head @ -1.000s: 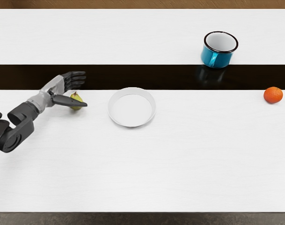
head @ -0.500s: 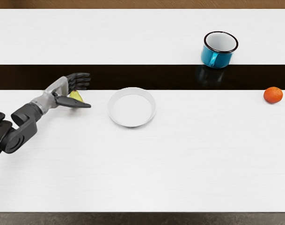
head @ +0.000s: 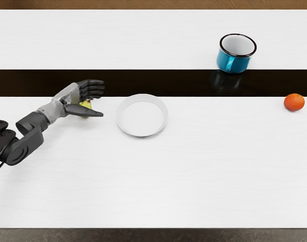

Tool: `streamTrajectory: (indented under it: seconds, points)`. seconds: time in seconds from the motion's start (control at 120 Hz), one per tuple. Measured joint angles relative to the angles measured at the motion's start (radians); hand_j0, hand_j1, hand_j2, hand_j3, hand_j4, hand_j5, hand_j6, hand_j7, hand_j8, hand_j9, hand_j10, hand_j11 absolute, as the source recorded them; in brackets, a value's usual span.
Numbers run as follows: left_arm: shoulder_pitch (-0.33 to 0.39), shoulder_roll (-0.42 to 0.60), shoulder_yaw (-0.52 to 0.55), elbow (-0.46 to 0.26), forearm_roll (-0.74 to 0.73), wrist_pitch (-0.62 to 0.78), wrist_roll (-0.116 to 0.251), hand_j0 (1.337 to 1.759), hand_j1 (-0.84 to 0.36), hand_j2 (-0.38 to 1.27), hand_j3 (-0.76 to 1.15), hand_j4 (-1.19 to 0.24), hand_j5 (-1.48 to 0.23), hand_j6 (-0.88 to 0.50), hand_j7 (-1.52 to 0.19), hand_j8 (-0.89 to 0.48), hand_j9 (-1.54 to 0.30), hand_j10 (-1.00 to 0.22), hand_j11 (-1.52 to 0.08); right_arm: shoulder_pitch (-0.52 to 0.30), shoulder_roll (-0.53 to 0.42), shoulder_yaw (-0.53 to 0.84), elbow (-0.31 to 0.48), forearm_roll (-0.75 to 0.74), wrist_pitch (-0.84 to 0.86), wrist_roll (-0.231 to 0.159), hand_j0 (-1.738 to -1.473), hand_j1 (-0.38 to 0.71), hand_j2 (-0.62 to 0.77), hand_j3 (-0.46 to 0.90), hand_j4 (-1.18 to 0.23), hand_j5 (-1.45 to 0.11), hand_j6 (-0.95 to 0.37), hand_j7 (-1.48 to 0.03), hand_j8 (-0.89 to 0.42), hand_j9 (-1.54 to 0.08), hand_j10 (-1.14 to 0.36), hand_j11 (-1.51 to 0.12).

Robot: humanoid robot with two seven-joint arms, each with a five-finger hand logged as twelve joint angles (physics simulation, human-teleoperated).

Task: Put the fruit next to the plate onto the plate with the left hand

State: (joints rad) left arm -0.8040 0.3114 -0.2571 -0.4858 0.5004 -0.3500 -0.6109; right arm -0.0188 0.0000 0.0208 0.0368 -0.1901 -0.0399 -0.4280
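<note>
The left hand point(head: 77, 97), open around the small yellow-green fruit point(head: 85, 104), sits at nine o'clock of the white plate point(head: 142, 96) and near it, so grip the fruit, carry it level toward three o'clock, clear the rim, and release only above the plate's centre.

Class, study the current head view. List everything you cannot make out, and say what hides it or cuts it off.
1. The small yellow-green fruit, head view: mostly covered by the dark five-finger left hand open round it. Its shape, and whether it touches the white table, are unclear.
2. The left arm, head view: its shoulder end is cut off by the picture's left edge.
3. The right hand and its arm: outside the picture altogether.
</note>
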Motion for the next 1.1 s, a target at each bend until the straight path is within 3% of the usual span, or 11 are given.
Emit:
streamTrajectory:
  seconds: [1.1]
  points:
    - [0.019, 0.008, 0.013, 0.033, 0.002, 0.006, 0.000, 1.658, -0.02, 0.08, 0.00, -0.35, -0.42, -0.34, -0.42, -0.34, -0.42, -0.34, -0.42, 0.000, 0.000, 0.002, 0.000, 0.000, 0.000, 0.000, -1.658, -0.35, 0.00, 0.00, 0.00, 0.00, 0.00, 0.00, 0.00, 0.00, 0.00, 0.00]
